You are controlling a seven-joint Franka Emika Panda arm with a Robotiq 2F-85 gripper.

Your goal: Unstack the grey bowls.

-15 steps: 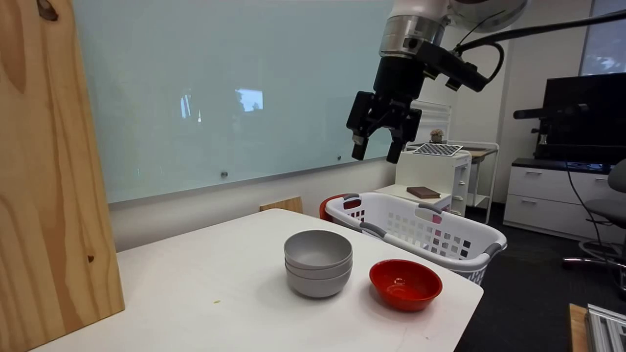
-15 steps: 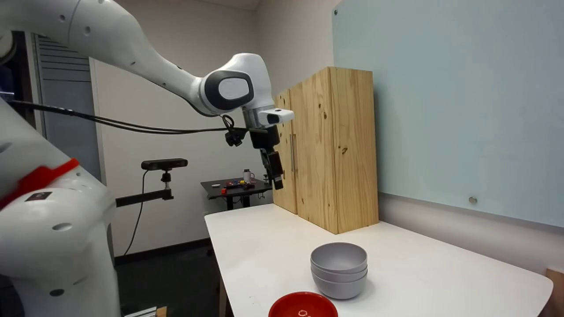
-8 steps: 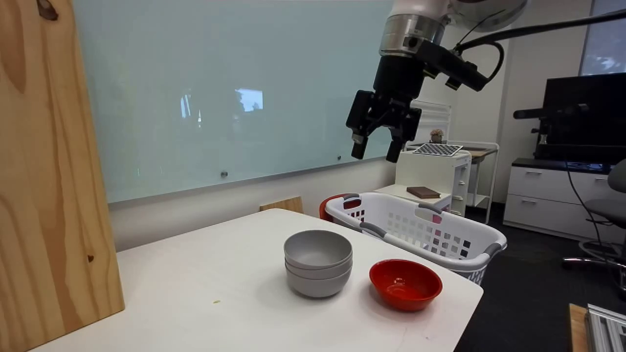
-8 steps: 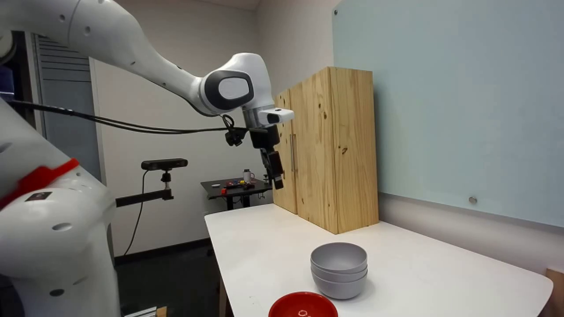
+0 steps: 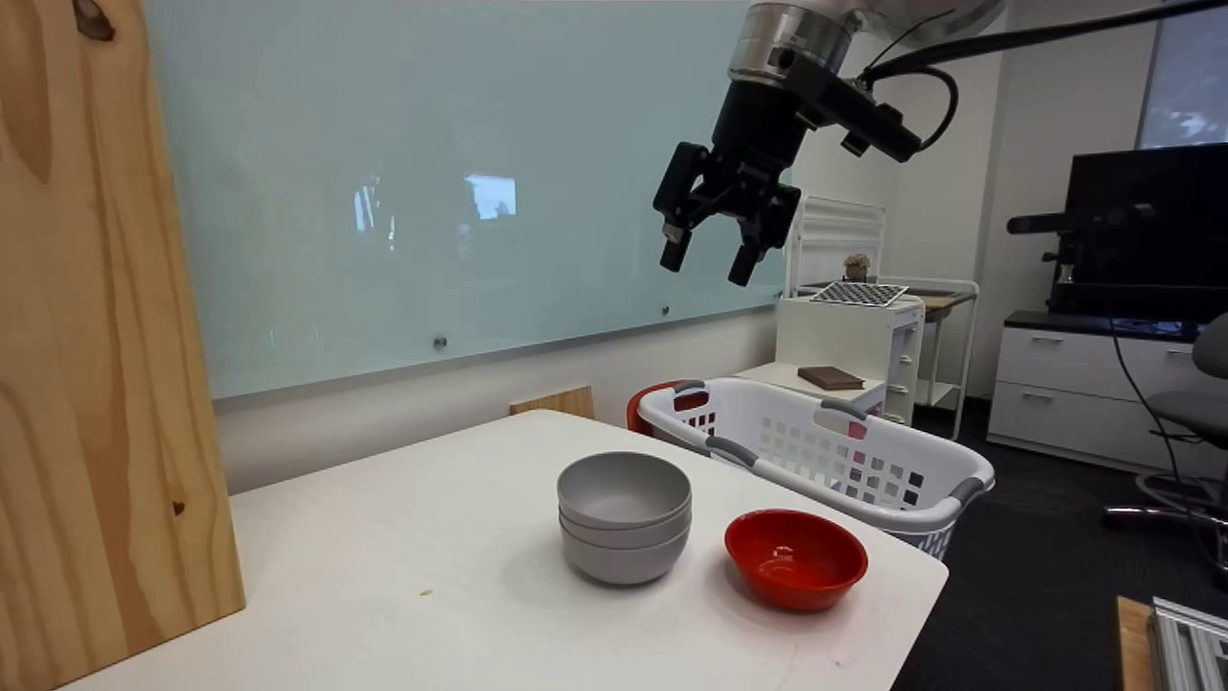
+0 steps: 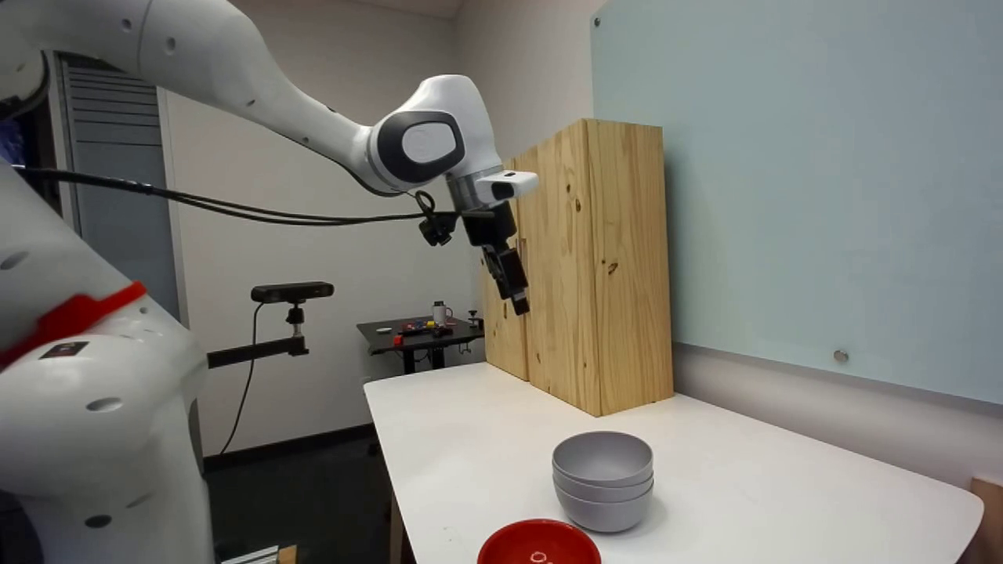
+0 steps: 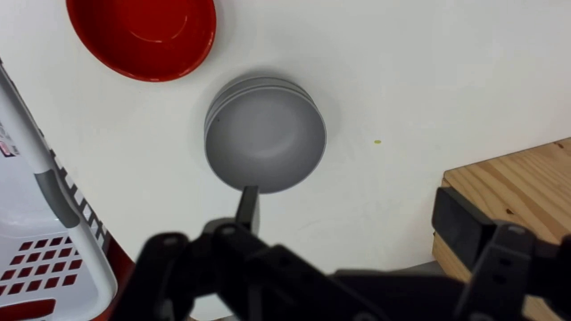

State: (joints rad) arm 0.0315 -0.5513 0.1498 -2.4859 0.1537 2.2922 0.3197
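The grey bowls point(image 5: 624, 518) stand nested in one upright stack on the white table; three rims show. The stack is also in the other exterior view point(image 6: 603, 482) and in the wrist view point(image 7: 265, 138), where the inside of the top bowl shows no contents apart from a tiny dark speck. My gripper point(image 5: 707, 262) is open with nothing between its fingers, high above the table and apart from the bowls. Its fingertip also shows in an exterior view point(image 6: 519, 304). In the wrist view the open fingers point(image 7: 350, 209) are spread wide, one finger overlapping the stack's lower edge.
A red bowl point(image 5: 796, 559) sits beside the stack. A white slotted basket point(image 5: 815, 446) stands past the table's edge. A tall wooden cabinet point(image 6: 595, 270) stands on the table, near a glass board point(image 6: 823, 188) on the wall. A small yellowish speck point(image 7: 377, 141) lies on the table.
The arm and open gripper stay almost still at first, then rise and shift, leftward in an exterior view and rightward in the opposite one. The bowls have not moved.
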